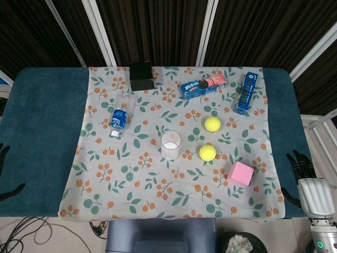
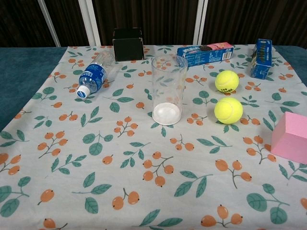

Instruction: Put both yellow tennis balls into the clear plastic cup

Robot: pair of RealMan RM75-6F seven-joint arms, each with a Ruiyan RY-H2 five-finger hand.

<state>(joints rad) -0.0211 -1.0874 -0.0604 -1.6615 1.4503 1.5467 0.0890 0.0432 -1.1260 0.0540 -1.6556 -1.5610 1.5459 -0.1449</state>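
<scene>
Both hands are kept at the outer edges of the tabletop (image 1: 47, 132), well apart from the task's things. At the near right edge, the right hand (image 1: 303, 174) is seen with its dark fingers spread and nothing held. Only dark fingertips of the left hand (image 1: 6, 174) are shown at the left border of the head view; they are spread apart.

Near the middle of the floral cloth (image 1: 131, 184), the clear plastic cup (image 1: 170, 144) is stood upright and something white is seen at its bottom. Both tennis balls are found to its right: the nearer tennis ball (image 1: 207, 152) just beside it, the farther tennis ball (image 1: 212, 124) a little behind. A pink block (image 1: 240, 173) is placed between the balls and the right hand. A water bottle (image 1: 120, 115) is laid on its side left of the cup.
</scene>
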